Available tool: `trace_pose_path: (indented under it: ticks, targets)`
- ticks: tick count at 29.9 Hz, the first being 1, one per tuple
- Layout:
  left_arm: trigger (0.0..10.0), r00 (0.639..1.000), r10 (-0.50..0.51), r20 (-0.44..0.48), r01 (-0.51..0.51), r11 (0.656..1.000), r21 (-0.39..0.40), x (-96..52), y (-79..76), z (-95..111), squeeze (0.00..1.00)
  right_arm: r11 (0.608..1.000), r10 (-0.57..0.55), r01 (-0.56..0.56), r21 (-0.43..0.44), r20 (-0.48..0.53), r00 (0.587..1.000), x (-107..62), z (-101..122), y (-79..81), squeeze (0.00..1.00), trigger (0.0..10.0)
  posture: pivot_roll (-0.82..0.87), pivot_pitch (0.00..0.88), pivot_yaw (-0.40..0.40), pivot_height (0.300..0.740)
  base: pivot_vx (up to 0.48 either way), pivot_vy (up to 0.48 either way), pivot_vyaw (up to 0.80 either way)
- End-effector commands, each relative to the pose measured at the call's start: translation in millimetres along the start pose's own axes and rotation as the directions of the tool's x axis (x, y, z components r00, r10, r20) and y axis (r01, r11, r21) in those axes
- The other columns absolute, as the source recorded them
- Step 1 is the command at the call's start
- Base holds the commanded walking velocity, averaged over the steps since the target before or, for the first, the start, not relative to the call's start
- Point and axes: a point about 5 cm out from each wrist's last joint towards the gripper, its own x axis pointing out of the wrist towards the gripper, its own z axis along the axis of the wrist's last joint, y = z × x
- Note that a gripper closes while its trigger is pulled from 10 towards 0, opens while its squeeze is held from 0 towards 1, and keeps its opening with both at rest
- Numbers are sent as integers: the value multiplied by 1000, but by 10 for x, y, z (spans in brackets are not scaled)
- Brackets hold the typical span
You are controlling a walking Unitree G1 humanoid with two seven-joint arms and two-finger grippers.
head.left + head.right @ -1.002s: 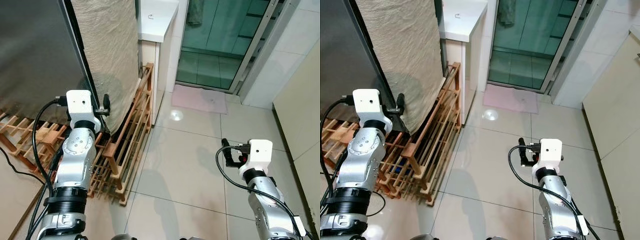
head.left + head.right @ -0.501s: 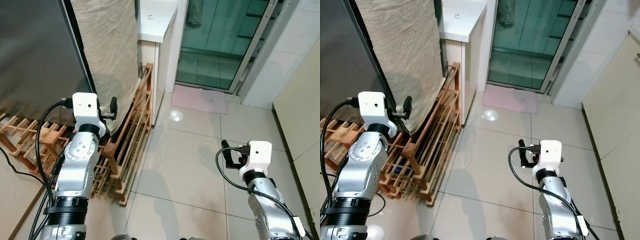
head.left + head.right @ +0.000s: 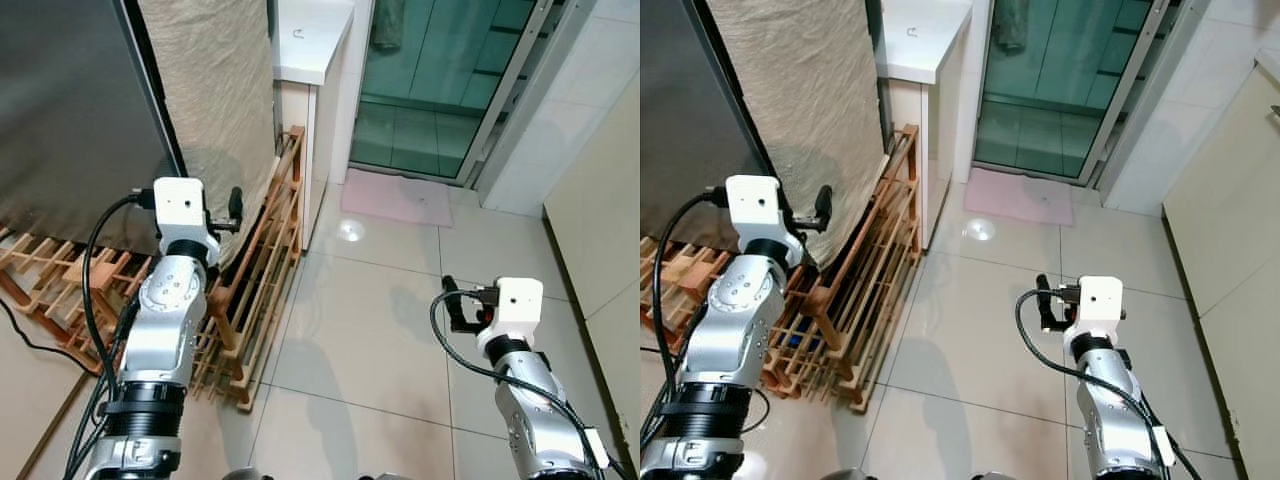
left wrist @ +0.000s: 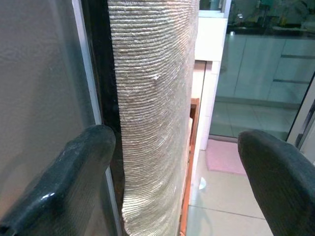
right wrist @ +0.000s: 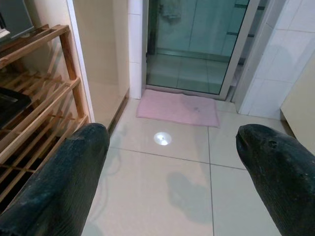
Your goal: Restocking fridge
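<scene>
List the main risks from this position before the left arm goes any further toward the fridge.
1. The open left gripper is at the dark fridge door's edge, right beside the woven cloth; a finger might snag the cloth rather than the door.
2. The wooden rack stands upright on the floor beside the left arm; a step or swing there may knock it.
3. The arm's black cable loops loose and might catch.

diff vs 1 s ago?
The left tool has moved to the right, by the fridge door edge and the woven cover beside it; open, holding nothing. The right tool stays low over the floor tiles, open. Wooden rack and pink mat unchanged.
</scene>
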Motion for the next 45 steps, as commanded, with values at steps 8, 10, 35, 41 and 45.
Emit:
trace_pose_path:
  ticks: [8, 10, 35, 41, 45]
  targets:
    - [10000, 1000, -18, 10, 18, 1000, 0, 60, -64, 23, 0, 1000, -19, 19, -18, 10, 1000, -17, 11, -63, 0, 10000, 13, 0, -27, 740, 0, 0, 0]
    - [10000, 1000, -15, 11, 15, 1000, 0, 72, -62, 25, 0, 1000, -20, 20, -17, 10, 1000, -20, 9, -65, 0, 10000, 13, 0, -27, 740, 0, 0, 0]
    - [10000, 995, -52, -90, 43, 994, -97, 232, -318, -69, 0, 999, -27, 27, -18, 8, 1000, -40, 5, -80, 0, 10000, -2, 2, -33, 740, 0, 0, 0]
    - [0, 994, -59, -90, 52, 996, -79, 235, -350, -76, 0, 999, -28, 28, -19, 9, 1000, -42, 9, -84, 0, 10000, -6, 4, -32, 740, 0, 0, 0]
    - [0, 994, -54, -93, 46, 995, -87, 247, -327, -73, 0, 999, -30, 30, -20, 7, 1000, -46, 7, -86, 0, 10000, -6, 5, -33, 740, 0, 0, 0]
